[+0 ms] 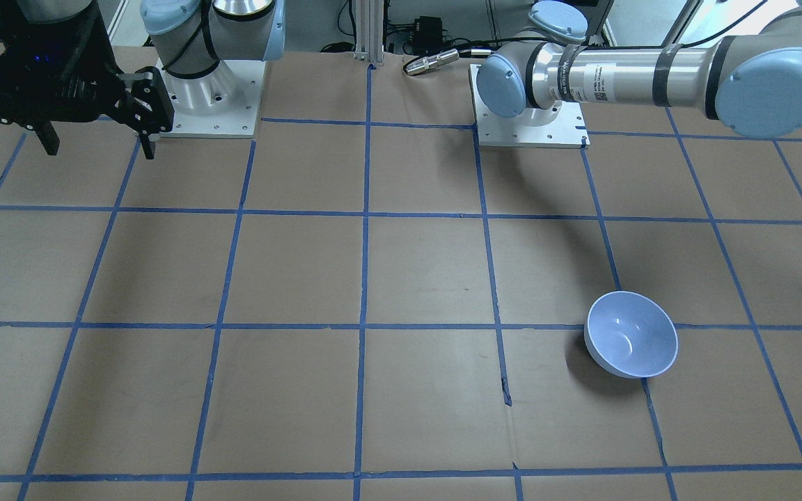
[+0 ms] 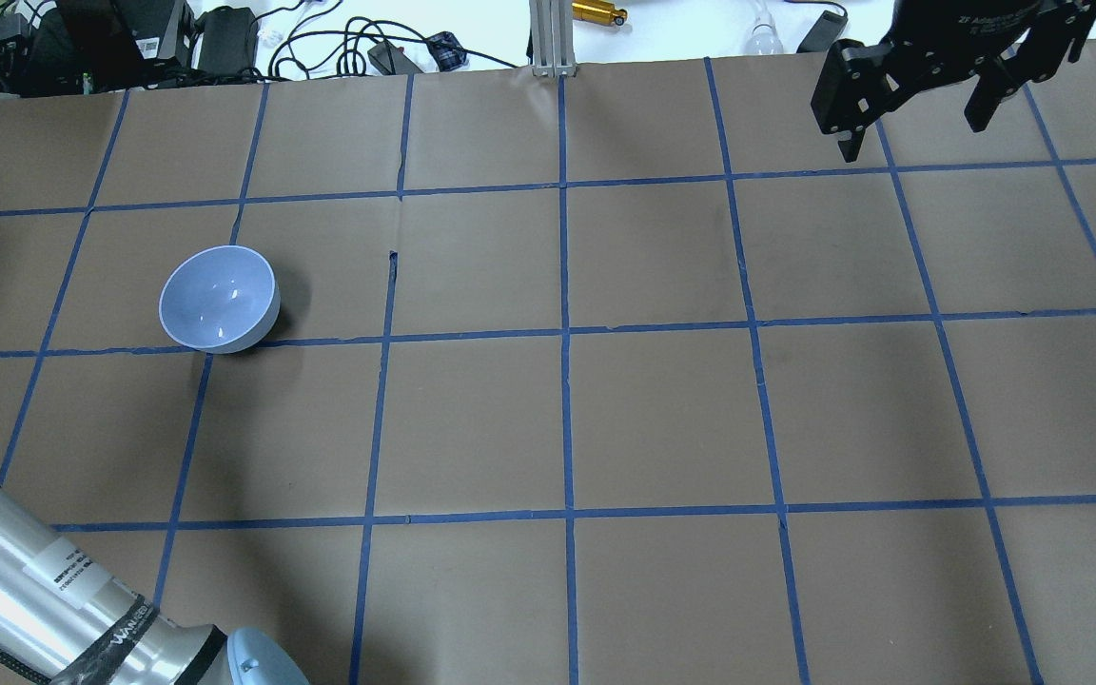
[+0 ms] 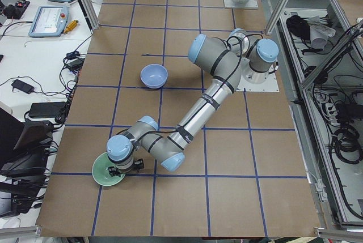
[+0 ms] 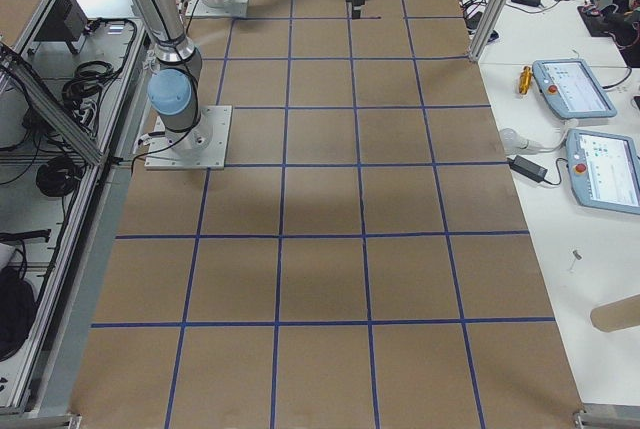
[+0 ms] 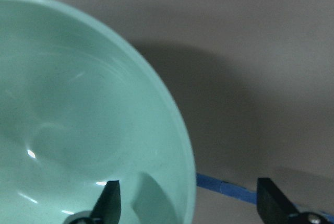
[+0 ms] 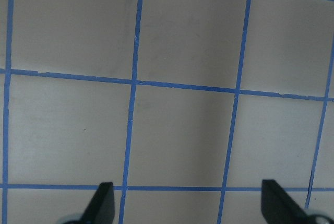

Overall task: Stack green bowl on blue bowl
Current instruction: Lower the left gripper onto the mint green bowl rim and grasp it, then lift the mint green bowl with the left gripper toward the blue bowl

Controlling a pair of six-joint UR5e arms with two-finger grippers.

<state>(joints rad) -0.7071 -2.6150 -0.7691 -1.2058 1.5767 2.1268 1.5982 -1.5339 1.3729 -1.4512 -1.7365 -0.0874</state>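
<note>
Green bowl (image 5: 78, 109) fills the left wrist view: glossy pale mint, round, deep, thin rim, smooth inside with small highlights. It sits upright near the left end of the bench (image 2: 662, 419), toward the far corner. Left arm's jaws are wide apart and straddle the rim, one jaw inside, one outside, not closed on the wall. Blue bowl (image 2: 220, 300), same shape in glossy periwinkle, stands upright well apart, further in from that end. Right arm's jaws are also wide and empty, raised above the bench's right half. Judgement: bowl is probably light, stiff and slick; pinch the wall just under the rim and keep it level. Bench surface is brown paper with a blue tape grid.
</note>
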